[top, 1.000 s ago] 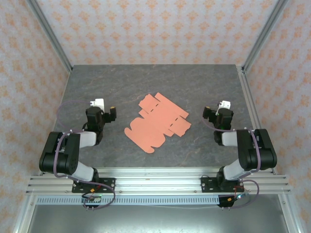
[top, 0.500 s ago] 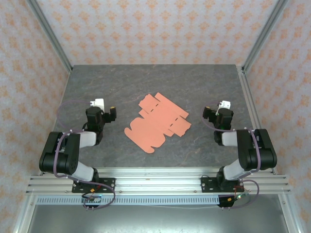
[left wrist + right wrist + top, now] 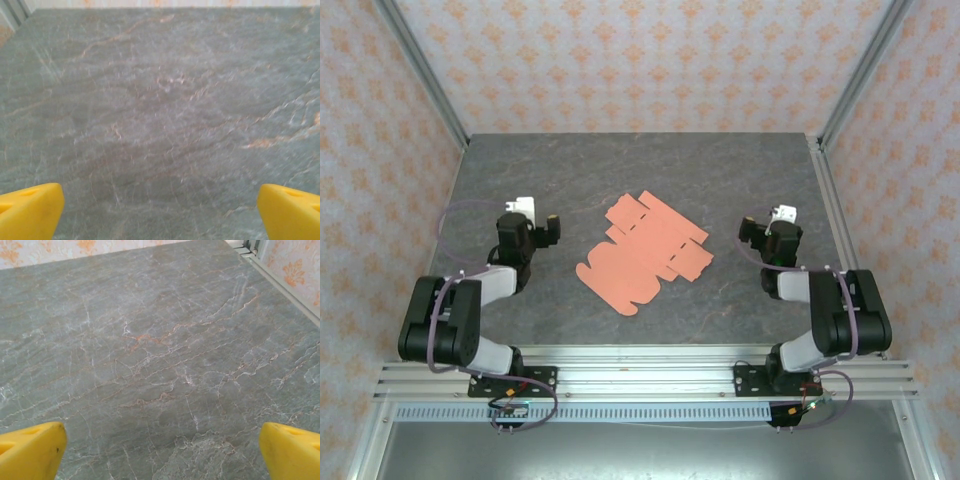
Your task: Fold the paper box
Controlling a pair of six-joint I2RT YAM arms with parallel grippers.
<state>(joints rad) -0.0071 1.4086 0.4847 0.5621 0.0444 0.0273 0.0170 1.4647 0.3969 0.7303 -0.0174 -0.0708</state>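
The box (image 3: pixel 645 252) lies flat and unfolded at the middle of the top view. It is a salmon-orange die-cut sheet set at a slant on the grey table (image 3: pixel 570 170), with its rounded end toward the lower left and its notched flaps toward the upper right.

The left gripper (image 3: pixel 527 232) sits at the left of the frame, near the sheet but apart from it. The right gripper (image 3: pixel 770 240) sits at the right of the frame, also apart from it, so the sheet lies between the two.

In the left wrist view the yellow fingers (image 3: pixel 30 210) stand in the bottom corners, spread wide, with bare table between them. The right wrist view is the same: its fingers (image 3: pixel 30 450) are in the bottom corners, wide apart and gripping nothing. A patterned wall (image 3: pixel 295 270) shows at the upper right of that view.
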